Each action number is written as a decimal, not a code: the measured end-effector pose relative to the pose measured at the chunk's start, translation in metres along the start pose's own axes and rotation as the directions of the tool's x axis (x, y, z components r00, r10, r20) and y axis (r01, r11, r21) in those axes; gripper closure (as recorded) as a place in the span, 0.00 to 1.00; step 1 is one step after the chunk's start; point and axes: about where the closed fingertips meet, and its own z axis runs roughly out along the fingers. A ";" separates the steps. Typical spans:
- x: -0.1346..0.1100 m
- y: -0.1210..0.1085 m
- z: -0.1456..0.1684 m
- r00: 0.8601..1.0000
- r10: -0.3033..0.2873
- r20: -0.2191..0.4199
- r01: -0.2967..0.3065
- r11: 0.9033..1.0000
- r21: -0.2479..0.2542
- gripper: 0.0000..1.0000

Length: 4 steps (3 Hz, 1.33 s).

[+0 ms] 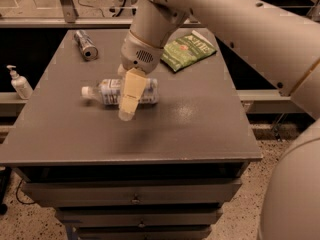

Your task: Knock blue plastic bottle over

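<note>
Shows the blue plastic bottle (106, 91) flat on the tabletop (200, 121), well inside every edge. Puts the gripper (127, 98) across its middle, open and not holding it. Leaves bare room right of it.

blue plastic bottle (107, 90): clear bluish, white cap, blue-and-white label
jaws: cream, across the bottle's middle
table (200, 119): dark grey
can (86, 44): silver
packet (189, 50): green, white lettering
</note>
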 end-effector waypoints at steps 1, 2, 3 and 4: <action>0.004 0.004 -0.001 0.999 0.026 0.020 -0.027 0.999 0.027 0.00; 0.011 0.014 -0.009 0.996 0.064 0.054 -0.068 0.996 0.059 0.00; 0.025 0.026 -0.027 0.988 0.112 0.110 -0.124 0.986 0.114 0.00; 0.037 0.043 -0.052 0.966 0.107 0.236 -0.155 0.969 0.192 0.00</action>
